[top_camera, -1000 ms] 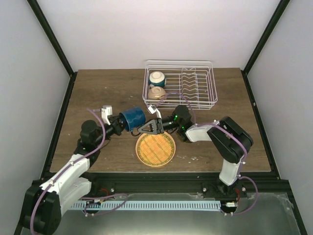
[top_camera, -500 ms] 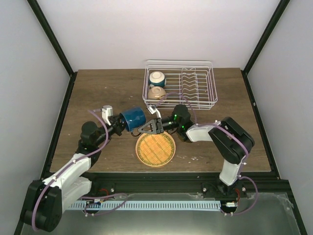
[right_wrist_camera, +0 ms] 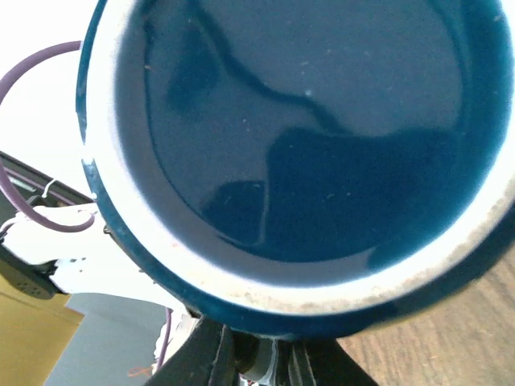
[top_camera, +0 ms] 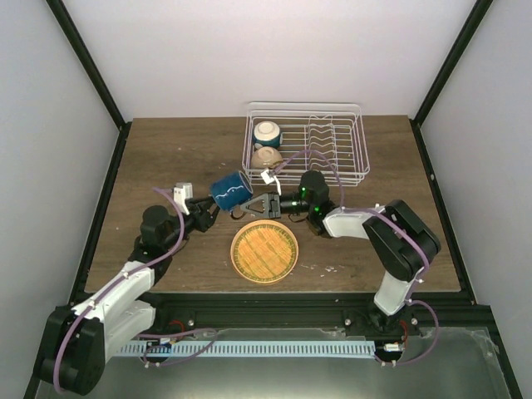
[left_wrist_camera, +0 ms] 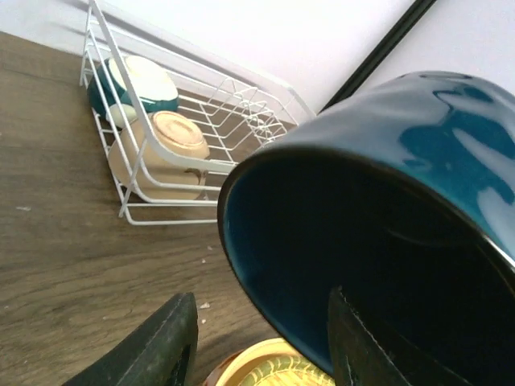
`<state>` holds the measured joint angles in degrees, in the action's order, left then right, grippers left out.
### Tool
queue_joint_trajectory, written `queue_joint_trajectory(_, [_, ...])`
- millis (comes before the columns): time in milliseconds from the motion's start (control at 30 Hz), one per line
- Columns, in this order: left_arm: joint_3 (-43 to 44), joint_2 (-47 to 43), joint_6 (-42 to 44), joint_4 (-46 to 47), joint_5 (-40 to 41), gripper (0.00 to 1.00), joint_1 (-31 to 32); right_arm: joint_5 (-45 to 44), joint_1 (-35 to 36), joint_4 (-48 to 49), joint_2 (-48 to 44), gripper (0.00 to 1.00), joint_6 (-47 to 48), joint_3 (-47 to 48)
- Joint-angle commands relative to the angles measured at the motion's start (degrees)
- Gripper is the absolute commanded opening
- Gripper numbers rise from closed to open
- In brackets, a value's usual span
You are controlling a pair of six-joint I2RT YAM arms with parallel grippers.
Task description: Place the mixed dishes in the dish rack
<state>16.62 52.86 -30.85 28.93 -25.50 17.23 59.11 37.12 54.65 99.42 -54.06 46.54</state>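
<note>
Brown wooden table point(top_camera: 166, 158): it carries everything, and nothing resting on it has shifted in the last second.
White wire dish rack point(top_camera: 332, 145): it sits against the table's far edge, right of the middle, with the prong slots in its right half bare.
Round orange plate with the woven face point(top_camera: 263, 252): it lies flat by the near edge at about mid-width, where it was a second ago. It is not yet loaded.
Two small bowls, one teal and white, one cream-tan: both are already in the rack's left end, one behind the other.
Small dark blue cup point(top_camera: 230, 193): it is in the air on its side, just off the rack's near left corner and between my two grippers. It has edged toward the rack and tipped since a second ago.
Right gripper point(top_camera: 248, 205): a second ago my fingers stood apart beside the cup. Now they are pressed together on its handle — the pale-ringed bottom fills my wrist view.
Left gripper point(top_camera: 212, 213): it was clamped on the rim a moment back. Now the fingers point(left_wrist_camera: 173, 342) are spread, with the cup's wall loose between them.
Meaning: I judge the handover done — the cup is now my right arm's to carry. My left should back clear of the cup's mouth first, because its inner finger could catch the rim, and my right hold on the handle looks thin.
</note>
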Motion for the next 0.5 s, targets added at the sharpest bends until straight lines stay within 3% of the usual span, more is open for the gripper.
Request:
queue_joint_trajectory(0, [0.0, 0.4, 1.3, -1.0, 1.0, 0.48, 0.0, -2.1, -1.3, 0.8, -2.3, 0.01, 4.3, 2.7])
queue_joint_trajectory(133, [0.6, -0.1, 2.8, -4.0, 2.3, 0.5, -0.1, -3.7, -3.2, -3.1, -3.2, 0.01, 6.8, 3.1])
queue_joint_trajectory(233, [1.5, -1.5, 4.1, -10.0, 7.4, 0.51, -0.1, -6.4, -5.2, -11.3, -5.4, 0.01, 11.3, 5.0])
queue_joint_trajectory(300, [3.0, -3.1, 5.0, -16.2, 13.5, 0.53, -0.1, -10.8, -5.8, -24.3, -7.4, 0.01, 18.6, 8.5])
queue_joint_trajectory(333, [5.0, -5.0, 6.2, -23.4, 20.8, 0.54, -0.1, -19.3, -5.9, -38.3, -9.4, 0.01, 26.9, 15.0])
queue_joint_trajectory(467, [7.5, -7.1, 7.2, -29.4, 26.8, 0.55, -0.1, -35.5, -6.0, -55.6, -8.8, 0.01, 35.6, 26.8])
